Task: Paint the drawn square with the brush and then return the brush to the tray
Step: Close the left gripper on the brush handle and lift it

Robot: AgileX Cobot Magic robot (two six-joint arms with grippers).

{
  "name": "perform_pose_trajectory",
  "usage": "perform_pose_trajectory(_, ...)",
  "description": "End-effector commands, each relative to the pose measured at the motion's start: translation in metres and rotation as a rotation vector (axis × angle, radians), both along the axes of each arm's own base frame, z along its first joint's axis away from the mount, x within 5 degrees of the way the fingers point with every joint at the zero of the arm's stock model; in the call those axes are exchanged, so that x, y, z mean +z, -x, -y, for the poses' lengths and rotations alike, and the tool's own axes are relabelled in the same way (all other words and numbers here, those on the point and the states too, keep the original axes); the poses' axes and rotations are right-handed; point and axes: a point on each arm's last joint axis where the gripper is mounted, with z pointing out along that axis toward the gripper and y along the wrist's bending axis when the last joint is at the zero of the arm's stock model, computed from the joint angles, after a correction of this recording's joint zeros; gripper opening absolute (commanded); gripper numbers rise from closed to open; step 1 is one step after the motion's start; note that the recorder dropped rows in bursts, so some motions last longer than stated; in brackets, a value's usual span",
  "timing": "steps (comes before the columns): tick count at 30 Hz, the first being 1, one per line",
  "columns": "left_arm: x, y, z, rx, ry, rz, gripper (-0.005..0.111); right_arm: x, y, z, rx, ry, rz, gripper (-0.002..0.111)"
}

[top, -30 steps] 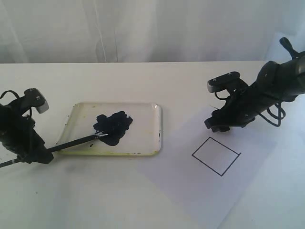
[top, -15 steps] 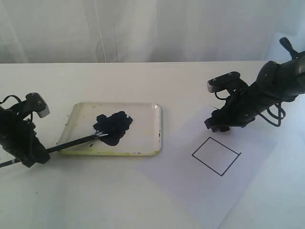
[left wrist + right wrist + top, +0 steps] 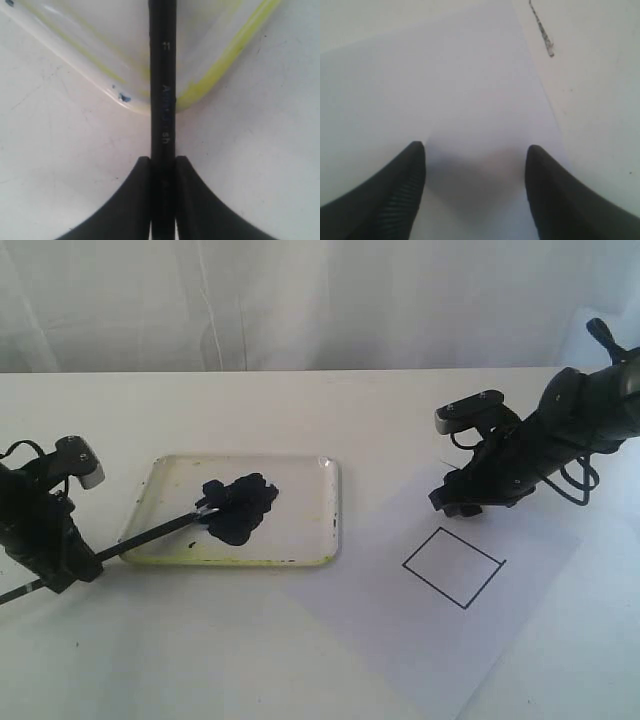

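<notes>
At lower left, the black left gripper (image 3: 72, 562) has just clenched on the long thin black brush (image 3: 160, 528). Its tip lies in the shallow whitish tray (image 3: 335, 510). The thin black-lined square (image 3: 453, 567), right of centre, is unpainted, so I judge carrying comes next. The right gripper (image 3: 455, 505) is released.

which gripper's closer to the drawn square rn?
Right. The right gripper is just above the drawn square in the exterior view, fingers open. The left gripper is far off, past the tray's opposite end, shut on the brush.
</notes>
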Motion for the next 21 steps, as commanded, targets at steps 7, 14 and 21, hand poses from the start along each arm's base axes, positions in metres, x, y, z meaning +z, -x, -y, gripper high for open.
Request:
perform_pose_trajectory(7,0.047,-0.003,0.007,-0.066,0.087,-0.064,0.0,-0.003,0.0,0.0,0.009,0.004,-0.011,0.055)
perform_pose_trajectory(14,0.071,0.002,0.01,-0.074,0.088,-0.107,0.0,-0.003,0.0,0.0,0.008,0.004,-0.009,0.055)
perform_pose_trajectory(21,0.085,0.006,0.034,-0.074,-0.073,-0.183,0.0,-0.003,0.0,0.0,0.009,0.004,-0.012,0.055)
